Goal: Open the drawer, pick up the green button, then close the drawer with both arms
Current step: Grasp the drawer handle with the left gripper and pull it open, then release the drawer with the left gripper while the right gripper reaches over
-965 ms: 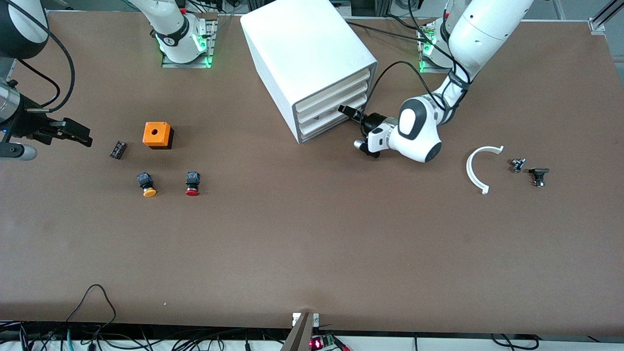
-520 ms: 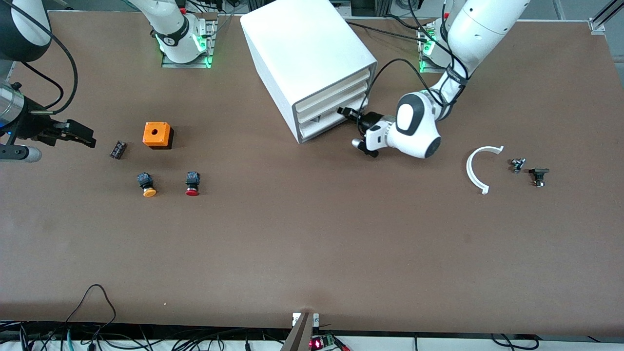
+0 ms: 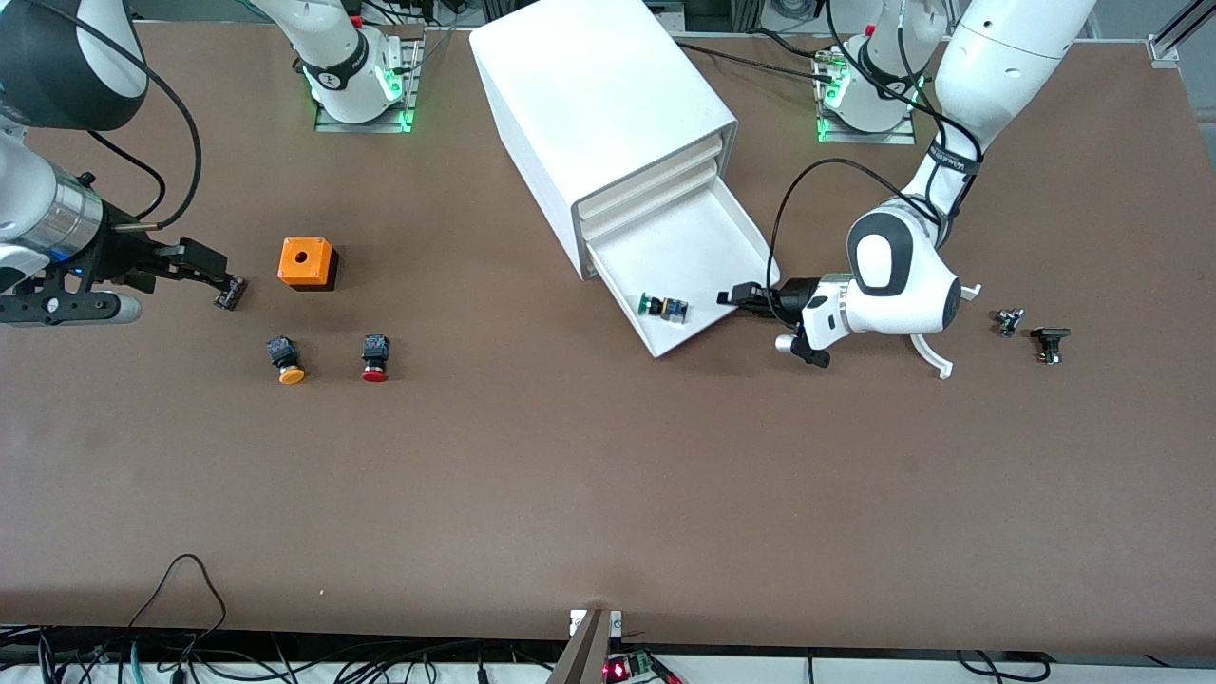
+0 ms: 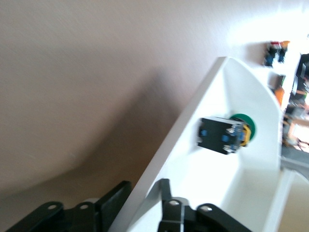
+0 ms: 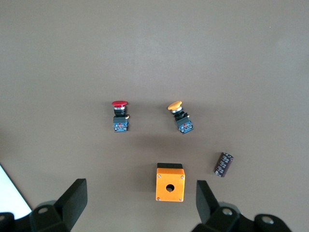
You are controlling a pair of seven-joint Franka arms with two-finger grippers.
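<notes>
The drawer, lowest of three in the white cabinet, stands pulled out over the table, slanting toward the front camera and the left arm's end. Inside it the button lies on its side near the drawer's front wall; in the left wrist view its green cap points away from the gripper and its black body shows blue and yellow bits.

The left gripper sits low at the drawer's front corner, its fingers straddling the front wall, one outside and one inside. Whether they press the wall cannot be told. The left arm comes down from its base, bends at the wrist and slopes well down, pointing at the drawer. A white curved piece lies partly under its wrist, and two small dark parts lie farther toward that end of the table.

The right gripper hangs with fingers spread wide over a small dark cylinder, beside the orange box. The yellow button and red button lie nearer the front camera.
</notes>
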